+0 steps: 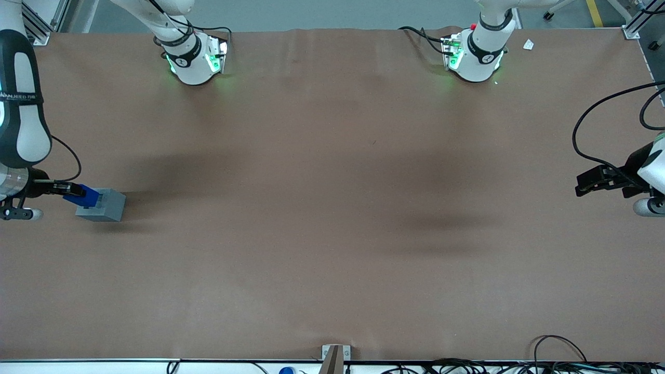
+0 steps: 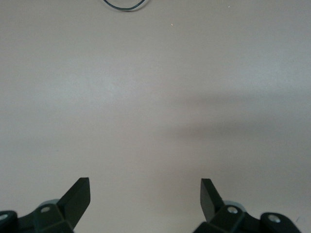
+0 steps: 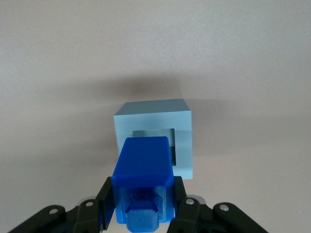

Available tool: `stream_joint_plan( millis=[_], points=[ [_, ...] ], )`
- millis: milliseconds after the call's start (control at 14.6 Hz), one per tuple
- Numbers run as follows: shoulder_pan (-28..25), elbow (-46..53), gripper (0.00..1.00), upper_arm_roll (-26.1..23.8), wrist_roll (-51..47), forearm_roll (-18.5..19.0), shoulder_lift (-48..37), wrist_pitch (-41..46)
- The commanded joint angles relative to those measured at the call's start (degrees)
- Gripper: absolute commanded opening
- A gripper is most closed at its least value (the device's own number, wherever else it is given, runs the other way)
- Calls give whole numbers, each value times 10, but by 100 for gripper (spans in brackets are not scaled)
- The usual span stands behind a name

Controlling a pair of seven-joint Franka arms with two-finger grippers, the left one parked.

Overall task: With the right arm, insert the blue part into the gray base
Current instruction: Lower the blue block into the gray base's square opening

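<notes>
The gray base rests on the brown table toward the working arm's end. Its square recessed hole faces the wrist camera. My right gripper is shut on the blue part, which touches the base's upper edge in the front view. In the wrist view the blue part sits squeezed between the black fingers, its stepped stub toward the camera, and its leading end covers part of the hole. The right arm rises at the frame's edge.
Two white arm bases with green lights stand at the table's edge farthest from the front camera. Cables trail along the near edge. A small metal bracket sits at the near edge's middle.
</notes>
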State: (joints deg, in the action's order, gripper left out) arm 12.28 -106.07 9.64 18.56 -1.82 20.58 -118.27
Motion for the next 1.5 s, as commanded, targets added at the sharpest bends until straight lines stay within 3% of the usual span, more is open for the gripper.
stream_joint_plan(
  millis=[0,1230,1366,1435],
  points=[
    [12,17,5,-8,20,5,16,1],
    [18,18,10,-8,46,5,39,-7],
    [18,19,23,-8,46,5,41,-8],
    [18,21,42,-8,46,5,41,-8]
  ],
)
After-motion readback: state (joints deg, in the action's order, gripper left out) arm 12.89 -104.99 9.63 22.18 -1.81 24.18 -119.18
